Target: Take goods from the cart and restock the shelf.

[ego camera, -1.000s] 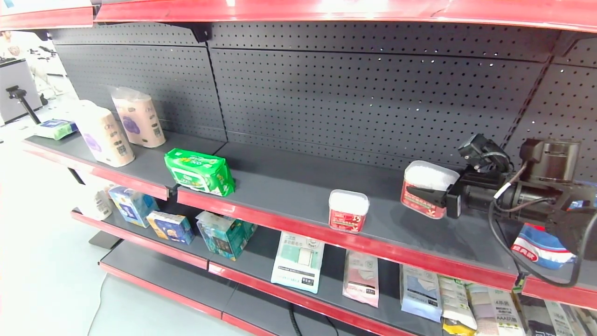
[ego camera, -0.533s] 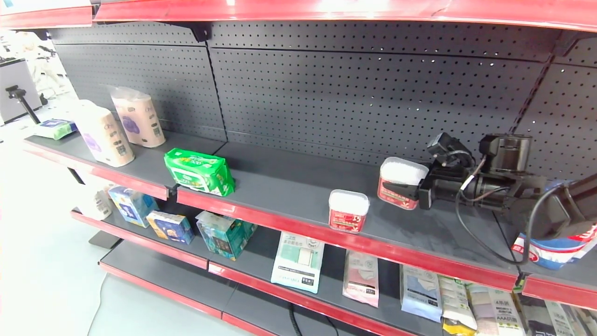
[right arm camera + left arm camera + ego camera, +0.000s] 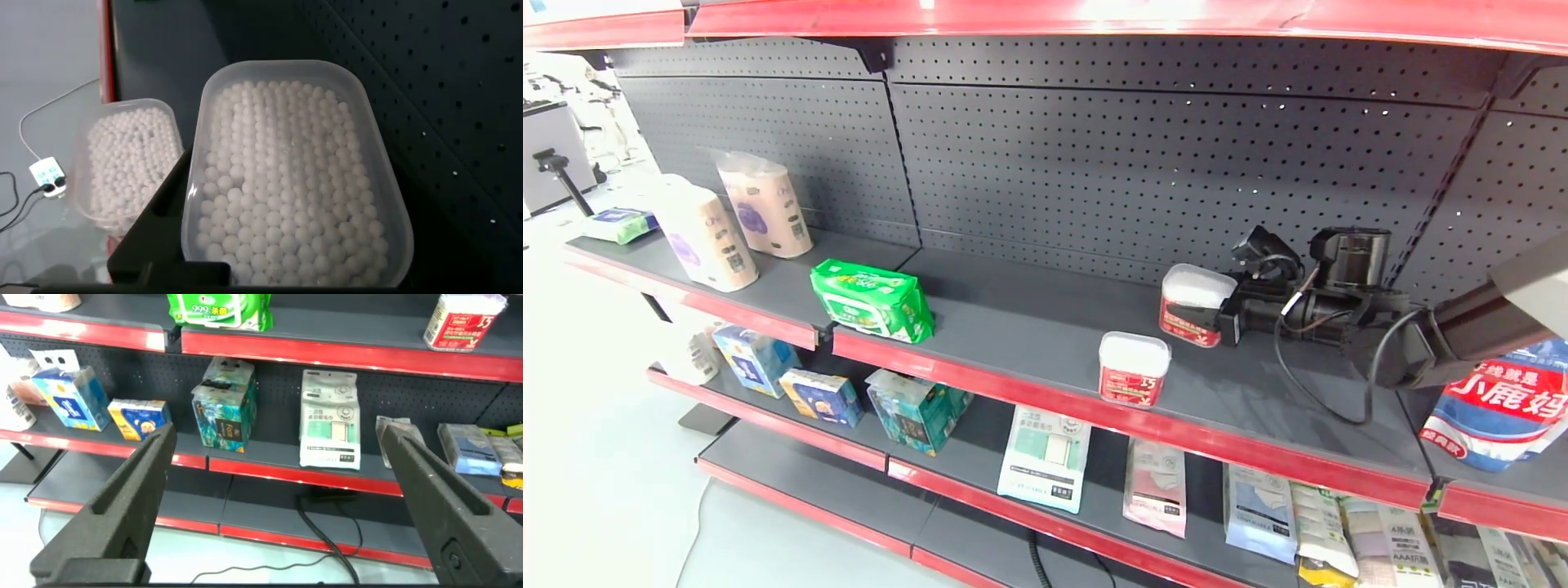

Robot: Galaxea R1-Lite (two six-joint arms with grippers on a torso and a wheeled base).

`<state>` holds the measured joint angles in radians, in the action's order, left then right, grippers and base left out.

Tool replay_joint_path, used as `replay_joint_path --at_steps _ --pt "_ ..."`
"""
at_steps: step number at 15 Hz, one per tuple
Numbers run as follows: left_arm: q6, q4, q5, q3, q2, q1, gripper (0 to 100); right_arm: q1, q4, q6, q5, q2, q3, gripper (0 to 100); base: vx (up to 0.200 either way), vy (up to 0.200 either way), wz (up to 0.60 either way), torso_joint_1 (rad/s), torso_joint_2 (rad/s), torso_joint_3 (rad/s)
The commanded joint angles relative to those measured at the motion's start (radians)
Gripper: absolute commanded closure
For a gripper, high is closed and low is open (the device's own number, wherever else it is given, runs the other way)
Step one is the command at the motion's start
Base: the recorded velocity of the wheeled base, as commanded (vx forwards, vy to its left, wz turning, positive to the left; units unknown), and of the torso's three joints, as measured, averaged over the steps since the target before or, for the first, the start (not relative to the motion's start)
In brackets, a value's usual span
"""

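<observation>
The right gripper (image 3: pixel 1218 317) is clamped on a clear tub of cotton swabs (image 3: pixel 1194 296), its dark fingers pressed against the tub's sides, one across the red-labelled front. The tub sticks out from the gripper toward the robot's left, white top up and red label toward the aisle. In the right wrist view one finger (image 3: pixel 167 233) lies along the tub's (image 3: pixel 294 180) side. The tub sits low over the back part of the middle shelf (image 3: pixel 1029 318), close to the pegboard wall (image 3: pixel 1135 163); whether its base touches the shelf cannot be told.

A second tub (image 3: pixel 1133 369) of the same kind stands upright at the shelf's red front edge, nearer the aisle and slightly left of the held one, apart from it. Farther left lies a green wipes pack (image 3: pixel 872 300); at the right end stands a blue and white bag (image 3: pixel 1503 408).

The left gripper (image 3: pixel 276 433) has its fingers spread wide, holding nothing, and faces the lower shelves (image 3: pixel 270 461).
</observation>
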<state>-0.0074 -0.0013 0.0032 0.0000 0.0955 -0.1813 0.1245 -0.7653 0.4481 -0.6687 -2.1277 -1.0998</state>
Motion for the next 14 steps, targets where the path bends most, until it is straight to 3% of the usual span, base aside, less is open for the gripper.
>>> replay_joint_path --at_steps 1,14 --pt "0.0 0.0 0.0 0.0 0.003 0.0 0 -0.002 0.001 0.0 0.001 -0.049 -0.034 100 0.0 0.0 0.0 0.0 0.0 0.0" --pt "0.0 0.0 0.0 0.0 0.003 0.0 0 0.057 0.003 0.009 -0.02 -0.16 -0.15 100 0.0 0.0 0.0 0.0 0.0 0.0"
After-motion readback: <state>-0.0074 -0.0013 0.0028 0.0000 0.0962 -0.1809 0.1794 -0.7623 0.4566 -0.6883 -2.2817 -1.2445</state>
